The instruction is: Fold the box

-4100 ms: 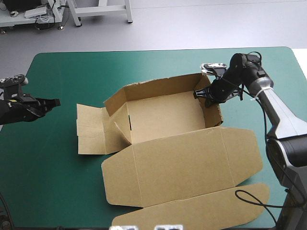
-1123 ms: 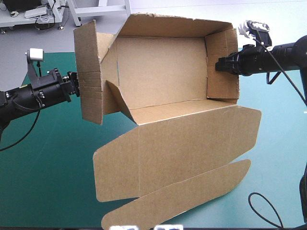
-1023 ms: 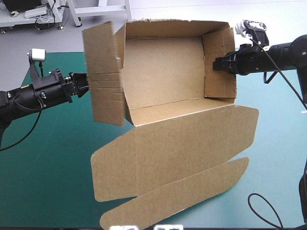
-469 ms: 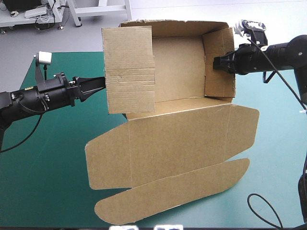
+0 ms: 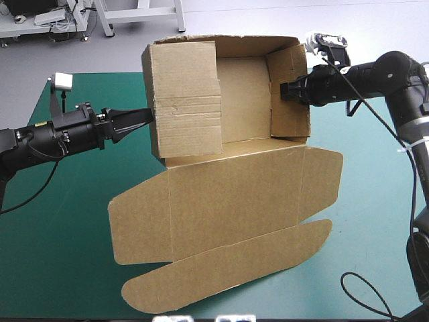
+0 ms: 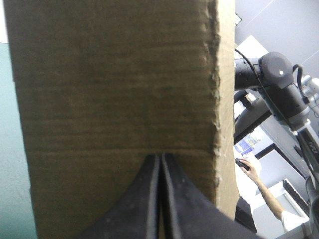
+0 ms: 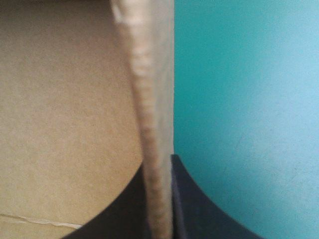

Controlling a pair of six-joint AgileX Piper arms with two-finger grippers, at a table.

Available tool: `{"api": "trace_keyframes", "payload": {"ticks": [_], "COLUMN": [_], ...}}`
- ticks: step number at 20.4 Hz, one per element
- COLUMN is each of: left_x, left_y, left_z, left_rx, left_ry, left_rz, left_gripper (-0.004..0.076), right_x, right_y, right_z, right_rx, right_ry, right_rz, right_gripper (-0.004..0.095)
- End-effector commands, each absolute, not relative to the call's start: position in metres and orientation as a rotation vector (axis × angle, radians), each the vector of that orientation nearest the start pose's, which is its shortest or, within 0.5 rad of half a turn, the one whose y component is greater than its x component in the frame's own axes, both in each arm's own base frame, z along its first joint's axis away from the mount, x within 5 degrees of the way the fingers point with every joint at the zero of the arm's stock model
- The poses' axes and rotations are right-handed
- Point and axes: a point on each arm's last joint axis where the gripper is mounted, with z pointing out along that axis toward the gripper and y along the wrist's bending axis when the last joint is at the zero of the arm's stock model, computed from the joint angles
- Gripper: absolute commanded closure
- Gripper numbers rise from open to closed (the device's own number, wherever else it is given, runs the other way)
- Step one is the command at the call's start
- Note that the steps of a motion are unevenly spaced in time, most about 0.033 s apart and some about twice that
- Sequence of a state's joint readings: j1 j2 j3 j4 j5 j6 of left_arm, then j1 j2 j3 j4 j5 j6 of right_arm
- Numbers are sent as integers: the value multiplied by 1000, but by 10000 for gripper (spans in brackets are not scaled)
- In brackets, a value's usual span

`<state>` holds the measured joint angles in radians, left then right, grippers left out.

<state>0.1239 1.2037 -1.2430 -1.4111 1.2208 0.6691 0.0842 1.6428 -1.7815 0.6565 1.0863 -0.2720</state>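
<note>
**Tray half raised, box held in the air between both arms**

The brown cardboard box (image 5: 244,100), a cut sheet with some of its walls raised, is lifted clear of the table (image 5: 60,221) with the teal-green cover. It hangs over the table's far half, tipped so that its open side faces the high camera.

The right gripper (image 5: 284,89), with two broad black fin-shaped fingers, is clamped on the box's right end wall (image 5: 289,117). Its wrist view shows the wall's edge pinched between the fingers. The left gripper (image 5: 149,118) has its fingers pressed together into one point with nothing between them. That point bears on the outer face of the left end wall, beside the broad left side flap (image 5: 186,100), which stands swung across the left part of the tray's opening.

Done, by the look of it: the far wall (image 5: 228,45) is up and the right end wall stands upright between the far and near sides.

Left to do: the left side flap covers the opening, so it needs pushing down inside and tucking. The large lid panel (image 5: 228,194) and its rounded tuck flap (image 5: 228,272) hang flat toward the table's near edge, unfolded.

I judge the work somewhat past the middle, with the left end the step in hand
</note>
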Motion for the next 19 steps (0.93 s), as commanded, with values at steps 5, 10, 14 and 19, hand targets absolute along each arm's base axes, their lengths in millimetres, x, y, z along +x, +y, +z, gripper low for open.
{"api": "trace_keyframes", "payload": {"ticks": [5, 10, 14, 19], "left_x": [207, 207, 213, 219], "left_y": [-62, -62, -56, -49], "left_z": [458, 455, 441, 434], "left_rx": [427, 439, 441, 370], "left_ry": [1805, 1836, 1963, 2034], "left_rz": [-1345, -1312, -1127, -1010], "left_gripper": [469, 321, 311, 311], "right_x": [345, 353, 354, 354], "right_y": [91, 97, 109, 131], "right_z": [445, 436, 433, 428], "right_rx": [-283, -285, -301, -334], "right_ry": [2163, 2185, 2183, 2187], "right_rz": [782, 773, 720, 735], "right_gripper": [924, 922, 922, 922]}}
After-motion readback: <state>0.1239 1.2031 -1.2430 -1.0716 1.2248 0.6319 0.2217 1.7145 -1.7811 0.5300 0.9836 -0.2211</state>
